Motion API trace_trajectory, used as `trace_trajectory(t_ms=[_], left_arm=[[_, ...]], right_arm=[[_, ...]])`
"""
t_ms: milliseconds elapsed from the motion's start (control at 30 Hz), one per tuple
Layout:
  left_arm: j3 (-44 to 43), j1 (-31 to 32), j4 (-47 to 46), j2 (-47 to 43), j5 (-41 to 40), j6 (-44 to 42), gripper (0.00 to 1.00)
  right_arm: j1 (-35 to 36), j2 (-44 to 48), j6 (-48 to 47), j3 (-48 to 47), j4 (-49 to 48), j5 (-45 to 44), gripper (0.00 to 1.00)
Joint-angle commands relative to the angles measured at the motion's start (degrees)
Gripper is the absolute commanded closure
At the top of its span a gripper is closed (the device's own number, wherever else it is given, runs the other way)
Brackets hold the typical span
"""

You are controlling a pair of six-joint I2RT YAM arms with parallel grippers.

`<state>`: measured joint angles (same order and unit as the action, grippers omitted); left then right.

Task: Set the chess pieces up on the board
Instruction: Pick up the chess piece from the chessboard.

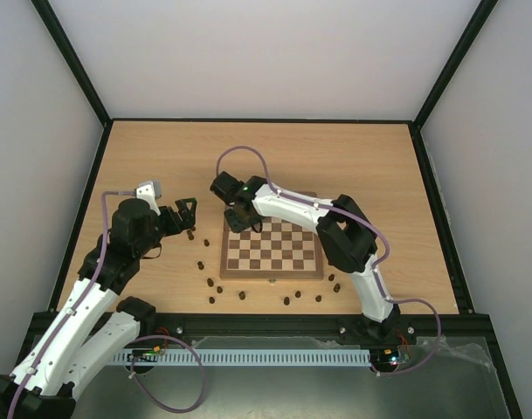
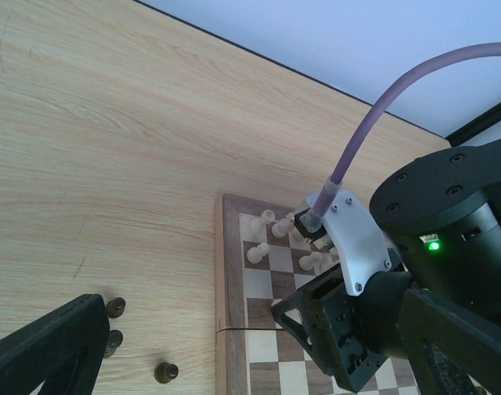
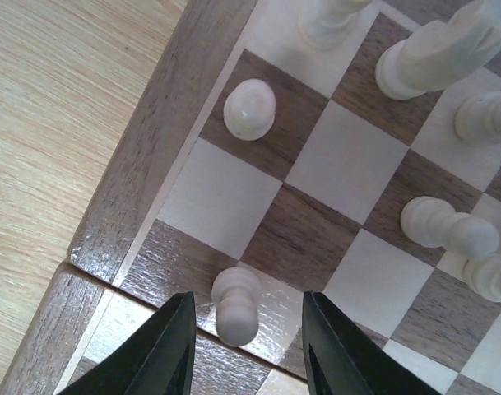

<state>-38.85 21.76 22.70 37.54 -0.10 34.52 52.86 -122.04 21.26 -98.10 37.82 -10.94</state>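
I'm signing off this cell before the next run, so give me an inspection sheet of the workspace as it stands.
Surface: pale wooden table, no spills seen.
Job's things: board flat mid-table; cream pieces at its far left corner; dark pieces scattered on the table, left and near of it.
Clutter: nothing seen.
Claws: left claw open, left of the board; right claw open, astride a cream pawn on the board.
Cables: purple cables loop from both arms.
Surroundings: white walls, black frame.
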Motion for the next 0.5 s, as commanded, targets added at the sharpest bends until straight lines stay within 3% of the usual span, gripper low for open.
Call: trace_trajectory(t_ms=[0, 467], left_arm=[[-1.2, 0.2, 0.4, -0.3, -0.4, -0.3, 0.0], [-1.0, 0.2, 0.3, 0.0, -0.5, -0.4, 0.01]], right_arm=[[-0.8, -0.5, 0.1, -1.3, 2.7, 0.1, 0.65], [-1.5, -1.5, -0.9, -1.7, 2.4, 1.6, 0.81]])
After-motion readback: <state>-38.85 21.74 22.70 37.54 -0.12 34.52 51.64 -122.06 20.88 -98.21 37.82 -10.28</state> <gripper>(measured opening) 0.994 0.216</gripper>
